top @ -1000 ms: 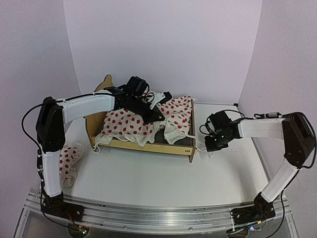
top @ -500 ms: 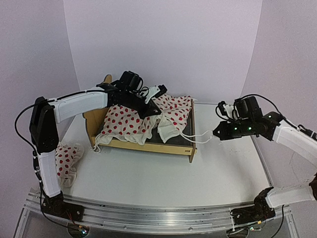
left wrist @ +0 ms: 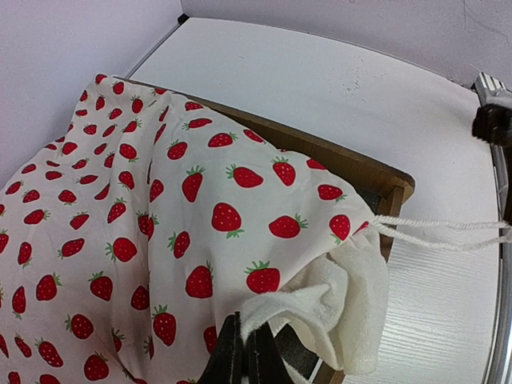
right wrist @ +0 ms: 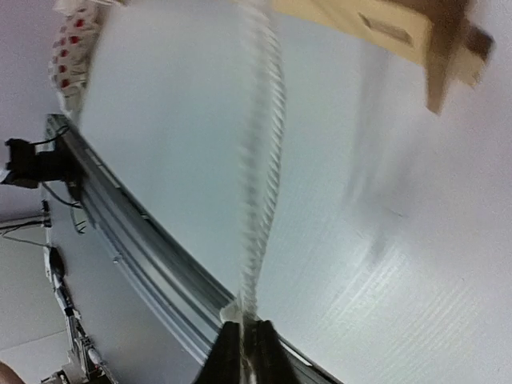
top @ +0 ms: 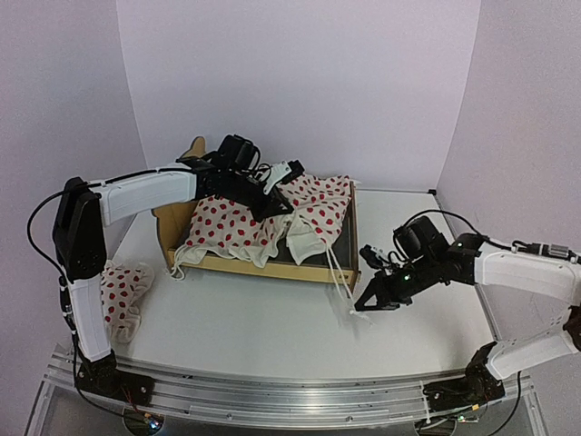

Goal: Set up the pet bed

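Plywood pet bed [top: 313, 271], bench's [top: 272, 327] back part, slightly left of centre, under strawberry-print cloth [left wrist: 184, 216]. Left arm stretched over it, left fingers [left wrist: 240, 360] clamped on cloth hem. Right arm bent low near right edge, right fingers [right wrist: 244, 348] pinching white drawstring [right wrist: 260, 160].

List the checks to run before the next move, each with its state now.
1. Left gripper shut on the strawberry cloth: ok.
2. Right gripper shut on the drawstring: ok.
3. Cloth spread flat over the pet bed: not ok, it is bunched up.
4. Drawstring free of the bed's frame where it crosses the foot end: cannot tell.
5. Pillow on the bed: not ok, it lies on the table on the left arm's side.
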{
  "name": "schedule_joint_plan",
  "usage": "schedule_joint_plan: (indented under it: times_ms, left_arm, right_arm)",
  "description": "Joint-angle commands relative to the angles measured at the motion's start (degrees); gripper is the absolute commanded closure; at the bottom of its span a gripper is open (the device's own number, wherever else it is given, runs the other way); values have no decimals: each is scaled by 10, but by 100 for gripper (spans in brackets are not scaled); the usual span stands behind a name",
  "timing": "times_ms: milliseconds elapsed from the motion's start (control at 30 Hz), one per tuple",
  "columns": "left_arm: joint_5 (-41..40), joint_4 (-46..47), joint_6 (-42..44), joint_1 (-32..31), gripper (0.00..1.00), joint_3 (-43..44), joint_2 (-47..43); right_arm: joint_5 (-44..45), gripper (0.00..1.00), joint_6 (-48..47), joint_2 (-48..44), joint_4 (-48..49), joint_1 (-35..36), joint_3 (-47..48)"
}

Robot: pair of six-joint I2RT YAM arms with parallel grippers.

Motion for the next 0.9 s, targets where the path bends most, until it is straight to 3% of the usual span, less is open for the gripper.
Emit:
schedule_joint_plan:
  times_ms: [0, 167, 333, 467, 633, 867]
  left_arm:
    - [8, 25, 13, 6, 100, -10, -42]
    - [23, 28, 9, 6, 100, -21, -44]
    - [44, 33, -8, 6, 100, -35, -46]
    - [39, 36, -11, 6, 100, -41, -49]
    - [32, 38, -7, 6, 100, -42, -53]
    - [22, 36, -4, 6, 100, -32, -58]
  right_arm:
    - [89, 87, 59, 31, -27, 0, -34]
    - [243, 70, 101, 55, -99, 0, -28]
    - [331, 67, 71, 46, -93, 18, 1]
    - [400, 65, -28, 19, 85, 103, -26]
    - [443, 67, -83, 55, 308, 140, -54]
    - [440, 69, -35, 163, 418, 141, -32]
